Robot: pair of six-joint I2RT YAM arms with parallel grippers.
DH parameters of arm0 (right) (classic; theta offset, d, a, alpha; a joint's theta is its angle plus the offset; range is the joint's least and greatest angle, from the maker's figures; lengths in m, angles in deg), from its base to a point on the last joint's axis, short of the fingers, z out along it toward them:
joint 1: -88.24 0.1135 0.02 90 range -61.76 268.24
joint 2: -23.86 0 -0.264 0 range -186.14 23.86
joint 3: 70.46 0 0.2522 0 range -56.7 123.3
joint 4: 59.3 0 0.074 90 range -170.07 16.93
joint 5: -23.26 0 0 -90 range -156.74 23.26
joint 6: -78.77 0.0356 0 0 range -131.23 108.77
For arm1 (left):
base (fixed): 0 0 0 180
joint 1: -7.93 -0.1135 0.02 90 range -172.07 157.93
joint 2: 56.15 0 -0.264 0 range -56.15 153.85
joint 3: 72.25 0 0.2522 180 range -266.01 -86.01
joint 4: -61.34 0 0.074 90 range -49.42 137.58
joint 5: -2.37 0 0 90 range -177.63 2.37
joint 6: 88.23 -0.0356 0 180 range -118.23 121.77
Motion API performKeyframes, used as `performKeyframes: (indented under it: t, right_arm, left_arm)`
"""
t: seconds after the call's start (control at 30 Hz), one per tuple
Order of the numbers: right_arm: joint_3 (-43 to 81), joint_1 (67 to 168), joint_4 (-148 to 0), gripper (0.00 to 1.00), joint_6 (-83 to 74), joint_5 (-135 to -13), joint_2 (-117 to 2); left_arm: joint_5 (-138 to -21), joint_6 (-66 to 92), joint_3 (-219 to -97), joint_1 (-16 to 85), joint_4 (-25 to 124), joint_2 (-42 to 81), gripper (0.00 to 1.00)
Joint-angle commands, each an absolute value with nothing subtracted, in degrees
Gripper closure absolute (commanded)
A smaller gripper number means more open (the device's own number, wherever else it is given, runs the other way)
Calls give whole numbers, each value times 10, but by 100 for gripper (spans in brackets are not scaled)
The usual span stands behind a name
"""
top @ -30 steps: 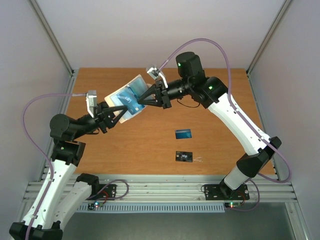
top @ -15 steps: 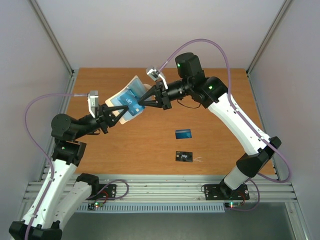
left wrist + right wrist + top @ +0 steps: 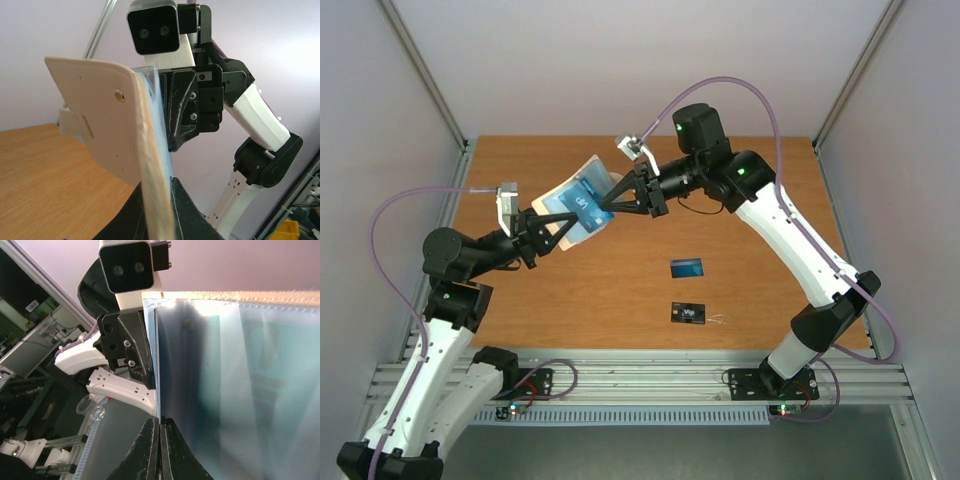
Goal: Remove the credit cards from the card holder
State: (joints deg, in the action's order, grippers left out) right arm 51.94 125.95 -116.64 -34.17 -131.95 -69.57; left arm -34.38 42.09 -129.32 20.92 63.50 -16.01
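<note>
Card holder (image 3: pixel 575 196) btwn L end effector (image 3: pixel 554 226), R end effector (image 3: pixel 606 205); 2 cards (image 3: pixel 687 267) on table (image 3: pixel 600 300), right.

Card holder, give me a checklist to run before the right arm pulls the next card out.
1. Left end effector clamps the card holder: ok.
2. Right end effector pinches the third card at its edge: ok.
3. Third card free of the clear sleeve: cannot tell.
4. Card holder lifted clear of the table: ok.
5. Bluish card and black card already out, lying on the table: ok.
</note>
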Motion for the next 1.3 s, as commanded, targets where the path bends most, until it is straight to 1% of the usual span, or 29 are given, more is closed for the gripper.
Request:
performKeyframes:
  t: [0.0,0.07,0.13,0.17,0.2,0.23,0.37,0.43,0.5,0.57,0.63,0.67,0.73,0.77,0.83,0.97,1.13,1.27]
  right_arm:
    - [538,1229,-1153,99,-325,-1329,-683]
    - [537,1230,-1157,99,-330,-1321,-680]
    - [538,1229,-1159,99,-331,-1318,-680]
    - [538,1230,-1159,99,-330,-1318,-681]
    - [539,1230,-1158,99,-329,-1320,-682]
    - [539,1230,-1158,99,-329,-1320,-682]
    - [550,1224,-1194,99,-364,-1302,-675]
    - [570,1203,-1251,99,-404,-1285,-673]
    - [575,1160,-1292,99,-429,-1268,-667]
    - [570,1112,-1313,99,-436,-1265,-663]
    - [574,1096,-1366,99,-472,-1226,-670]
    - [577,1097,-1401,99,-496,-1188,-682]
    - [575,1117,-1470,99,-538,-1116,-713]
    - [568,1135,-1513,99,-581,-1078,-728]
    - [536,1173,-1555,98,-662,-1030,-757]
    - [471,1214,-1565,98,-754,-960,-820]
    - [474,1217,-1587,99,-818,-868,-883]
    - [409,1199,-1611,99,-899,-816,-881]
  left_arm:
    - [-342,418,-1291,201,665,-168,91]
    - [-343,418,-1291,200,664,-169,87]
    - [-343,418,-1291,200,664,-168,86]
    - [-343,418,-1291,201,664,-168,90]
    - [-342,418,-1291,201,664,-166,97]
    - [-341,418,-1291,201,664,-166,99]
    - [-348,414,-1292,201,653,-168,100]
    - [-362,407,-1293,200,630,-171,100]
    - [-390,387,-1293,200,589,-176,100]
    - [-456,359,-1294,201,520,-183,100]
    - [-571,333,-1293,199,419,-187,100]
    - [-628,325,-1292,197,380,-186,100]
    - [-702,323,-1288,188,329,-182,100]
    - [-711,321,-1284,184,323,-183,100]
    - [-715,300,-1277,180,319,-190,100]
    - [-722,311,-1270,165,307,-196,100]
    - [-717,313,-1271,153,292,-201,100]
    - [-709,313,-1269,151,290,-205,100]
